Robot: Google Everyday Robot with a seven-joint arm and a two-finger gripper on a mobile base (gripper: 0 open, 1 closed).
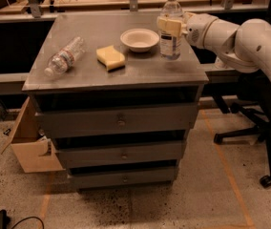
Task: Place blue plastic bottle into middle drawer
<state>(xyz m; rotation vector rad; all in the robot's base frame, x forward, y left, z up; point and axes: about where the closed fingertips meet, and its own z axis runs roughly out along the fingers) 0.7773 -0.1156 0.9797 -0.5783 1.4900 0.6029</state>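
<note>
Now, gripper (168, 26): hanging over the table's right rear corner, coming in from beyond the right edge; its beige fingers (166, 25) are clamping the bottle's body, one lying across the front.
Arm (250, 37): white, rounded and jointed, stretching in from the right side of the view.
Blue plastic bottle (171, 44): clear plastic, white cap, dark blue-and-white label; standing upright near the right rear corner, just right of the bowl. Base is sitting at the surface or just over it; cannot tell which.
Table (140, 78): grey, flat metal top, carrying all the loose items.
Bowl (140, 38): white, shallow, round; sitting towards the rear edge, right of centre.
Sponge (110, 57): yellow, blocky; lying near the centre, between the bowl and the lying bottle.
Second bottle (65, 56): clear plastic, red-and-white label; lying on its side by the left edge, cap pointing to the front left corner.
Middle drawer (123, 154): grey front with small round knob, second of three under the front edge; looking closed.
Top drawer (121, 120): widest grey front, looking closed.
Bottom drawer (124, 178): narrowest grey front, looking closed.
Cardboard box (30, 149): brown, open, sitting on the floor below the left edge.
</note>
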